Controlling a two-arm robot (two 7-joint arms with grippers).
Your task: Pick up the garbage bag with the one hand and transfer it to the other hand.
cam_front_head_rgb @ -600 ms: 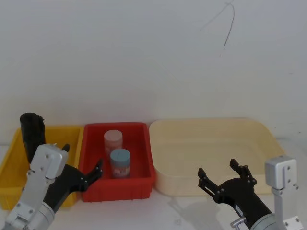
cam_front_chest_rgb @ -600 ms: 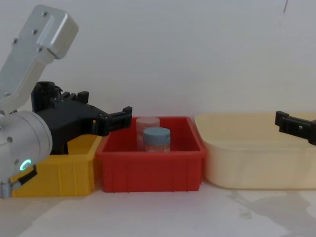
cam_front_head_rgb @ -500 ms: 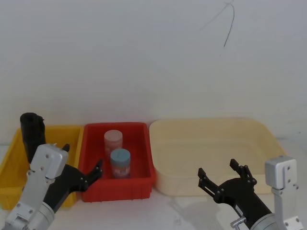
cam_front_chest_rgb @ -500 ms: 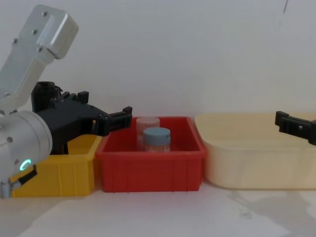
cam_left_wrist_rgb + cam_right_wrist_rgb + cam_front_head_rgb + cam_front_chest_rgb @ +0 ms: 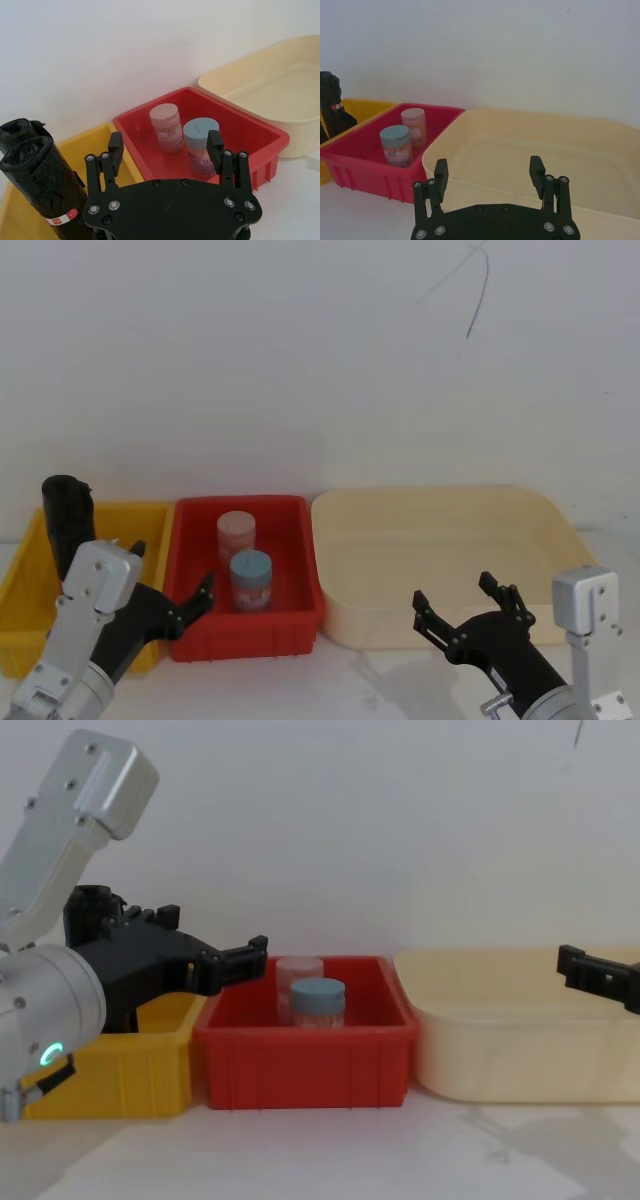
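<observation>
The garbage bag (image 5: pixel 41 172), a black roll with a red-and-white label band near its base, stands upright in the yellow bin (image 5: pixel 107 137). In the head view it pokes up at the bin's far left corner (image 5: pixel 66 512). My left gripper (image 5: pixel 172 566) hovers open in front of the yellow and red bins, to the right of the bag and clear of it, fingers spread wide (image 5: pixel 165 141). The chest view shows it large at the left (image 5: pixel 205 933). My right gripper (image 5: pixel 453 590) hangs open and empty before the cream tub (image 5: pixel 488 166).
A second black roll (image 5: pixel 15 131) stands behind the labelled one. The red bin (image 5: pixel 300 625) holds a pink-lidded jar (image 5: pixel 237 533) and a blue-lidded jar (image 5: pixel 251 578). A large cream tub (image 5: pixel 560 530) sits on the right. A white wall rises close behind the bins.
</observation>
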